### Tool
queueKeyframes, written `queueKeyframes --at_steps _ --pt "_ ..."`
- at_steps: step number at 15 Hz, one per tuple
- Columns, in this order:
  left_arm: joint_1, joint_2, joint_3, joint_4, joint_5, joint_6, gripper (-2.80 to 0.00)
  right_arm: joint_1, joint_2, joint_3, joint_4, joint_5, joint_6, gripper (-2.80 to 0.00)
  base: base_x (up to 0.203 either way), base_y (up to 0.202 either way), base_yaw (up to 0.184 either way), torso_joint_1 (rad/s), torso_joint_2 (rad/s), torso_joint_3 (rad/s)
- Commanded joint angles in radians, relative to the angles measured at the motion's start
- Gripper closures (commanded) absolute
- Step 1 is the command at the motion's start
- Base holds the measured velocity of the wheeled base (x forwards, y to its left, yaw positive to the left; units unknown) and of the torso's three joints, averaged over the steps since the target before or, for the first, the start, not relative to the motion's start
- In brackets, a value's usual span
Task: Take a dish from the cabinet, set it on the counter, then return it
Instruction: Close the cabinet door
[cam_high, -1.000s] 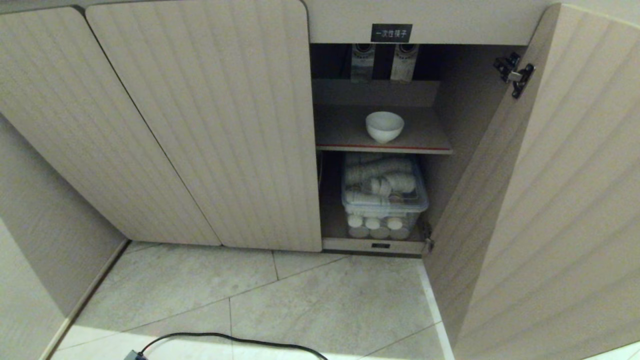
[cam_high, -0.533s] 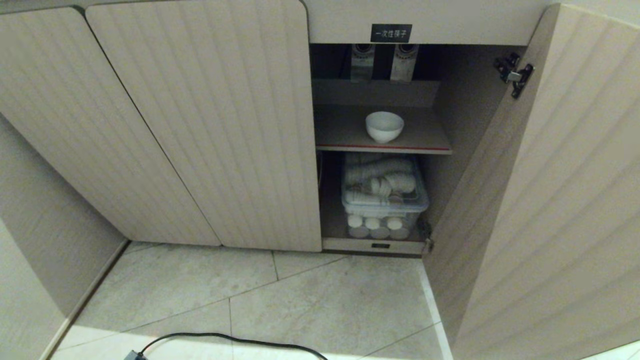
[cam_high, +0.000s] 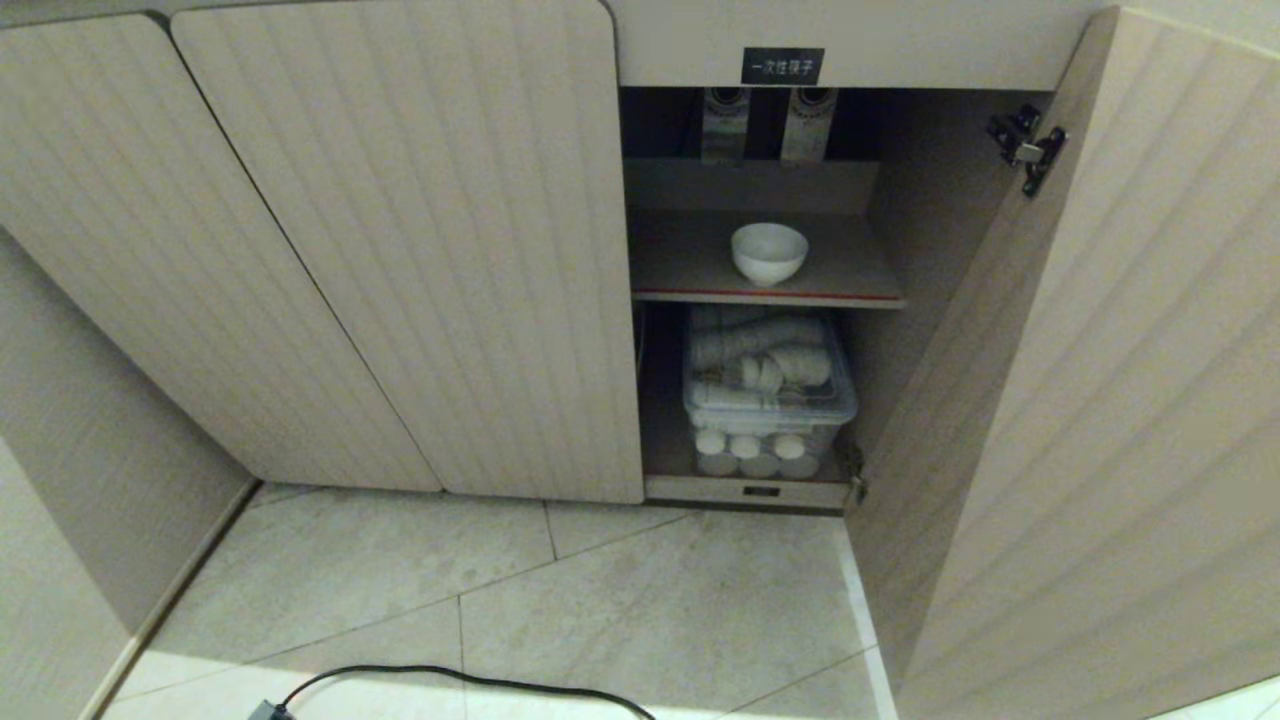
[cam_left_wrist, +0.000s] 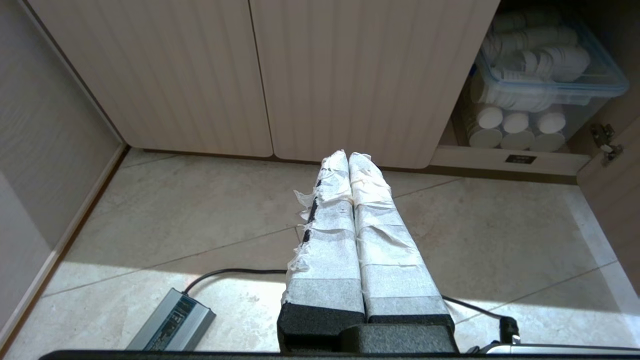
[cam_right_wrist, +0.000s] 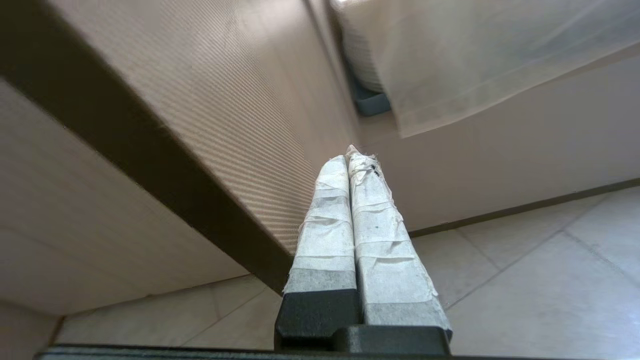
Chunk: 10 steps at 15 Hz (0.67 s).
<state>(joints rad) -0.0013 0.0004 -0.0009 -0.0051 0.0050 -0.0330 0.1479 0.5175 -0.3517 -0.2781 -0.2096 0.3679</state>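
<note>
The dish (cam_high: 769, 252), a small white bowl, stands upright on the red-edged shelf (cam_high: 850, 285) inside the beige cabinet (cam_high: 400, 250), whose right door (cam_high: 1100, 400) hangs open. Neither arm appears in the head view. My left gripper (cam_left_wrist: 348, 156) is shut and empty, hovering low over the floor in front of the closed ribbed doors. My right gripper (cam_right_wrist: 352, 152) is shut and empty too, close beside the ribbed outer face of the open door (cam_right_wrist: 240, 100), on the side away from the opening. The counter is out of view.
Under the shelf sits a clear plastic box (cam_high: 768, 395) of stacked white cups, also seen as the box (cam_left_wrist: 545, 85). A black cable (cam_high: 450, 680) and a grey power adapter (cam_left_wrist: 172, 322) lie on the tiled floor. A beige wall (cam_high: 80, 450) closes the left side.
The head view stays nearly the same: the dish and shelf keep their places, the open right door has swung slightly toward closed, and no arm enters that view.
</note>
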Motion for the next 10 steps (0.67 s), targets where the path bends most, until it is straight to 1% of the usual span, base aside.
queueKeyframes --at_steps 1,4,7,10 --pt "0.0 0.0 -0.001 0.0 0.0 -0.001 0.0 0.018 0.014 0.01 -0.018 0.021 0.014 0.0 0.0 0.0 0.0 0.0 0.0 0.0" --pt "0.0 0.0 0.001 0.0 0.0 -0.001 0.0 0.018 0.02 0.027 -0.055 0.076 0.033 0.0 0.0 0.0 0.0 0.0 0.0 0.0" --pt "0.0 0.0 0.001 0.0 0.0 -0.001 0.0 0.018 0.066 0.03 -0.072 0.081 0.041 0.0 0.0 0.0 0.0 0.0 0.0 0.0" --pt "0.0 0.0 0.001 -0.001 0.0 -0.001 0.0 0.019 0.13 0.031 -0.14 0.087 0.05 0.0 0.0 0.0 0.0 0.0 0.0 0.0"
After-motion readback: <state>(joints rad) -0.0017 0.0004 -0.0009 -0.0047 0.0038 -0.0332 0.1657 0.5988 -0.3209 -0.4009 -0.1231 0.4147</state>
